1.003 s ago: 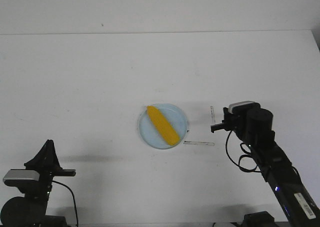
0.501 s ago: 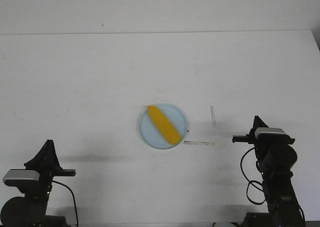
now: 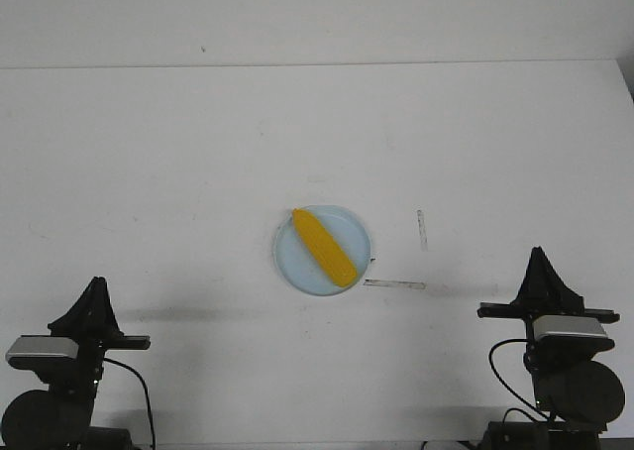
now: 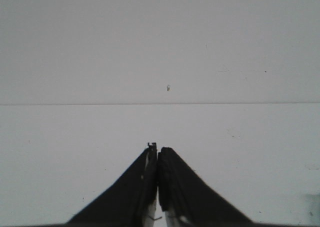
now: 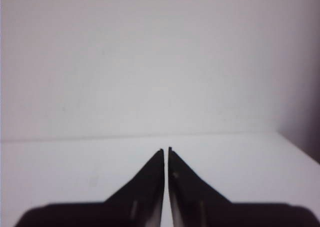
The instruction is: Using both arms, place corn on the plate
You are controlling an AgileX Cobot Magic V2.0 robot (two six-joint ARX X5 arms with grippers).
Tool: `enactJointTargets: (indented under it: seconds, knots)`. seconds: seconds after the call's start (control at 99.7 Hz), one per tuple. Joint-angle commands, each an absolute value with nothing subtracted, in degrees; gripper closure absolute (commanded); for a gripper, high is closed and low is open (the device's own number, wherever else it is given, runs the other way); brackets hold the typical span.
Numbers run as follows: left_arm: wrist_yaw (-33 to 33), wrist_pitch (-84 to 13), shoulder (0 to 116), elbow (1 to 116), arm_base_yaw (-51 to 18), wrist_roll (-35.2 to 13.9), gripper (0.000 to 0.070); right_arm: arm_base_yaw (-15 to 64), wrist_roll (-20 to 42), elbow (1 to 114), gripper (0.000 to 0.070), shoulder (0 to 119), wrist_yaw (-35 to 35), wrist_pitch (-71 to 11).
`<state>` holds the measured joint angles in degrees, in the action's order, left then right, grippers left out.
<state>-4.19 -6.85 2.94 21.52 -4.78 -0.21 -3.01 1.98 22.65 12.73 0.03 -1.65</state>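
The front camera is looking down and forward over the white table (image 3: 178, 153) from above the robot's base, taking in both arms at the near corners. Each wrist camera is sitting low behind its own fingers, facing along the tabletop toward the far edge (the stretch all views are sharing).

The corn (image 3: 323, 247) lies diagonally on the plate (image 3: 296, 269), which sits on the desk (image 3: 178, 153) roughly midway between the two tools and farther out than both. The left tool (image 3: 95, 289) is at the near left edge, the plate well apart to its right and ahead. The right tool (image 3: 541, 258) is at the near right edge, the plate well apart to its left and slightly ahead. Two tape strips lie between the plate and the right tool: one (image 3: 394, 284) just beside the plate's near right rim, the other (image 3: 422, 229) farther out.
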Motion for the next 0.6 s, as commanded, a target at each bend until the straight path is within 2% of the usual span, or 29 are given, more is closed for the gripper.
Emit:
enactJointTargets:
  seconds: [0.0,0.592]
  knots:
    - [-4.1,-6.0,2.9,22.0,-4.8,-0.7,0.0697,-3.0,2.8,22.8,0.0689,11.5,0.0,-1.3]
    - [-4.1,-6.0,2.9,22.0,-4.8,-0.7,0.0697,-3.0,2.8,22.8,0.0689,9.7,0.1,-1.3]
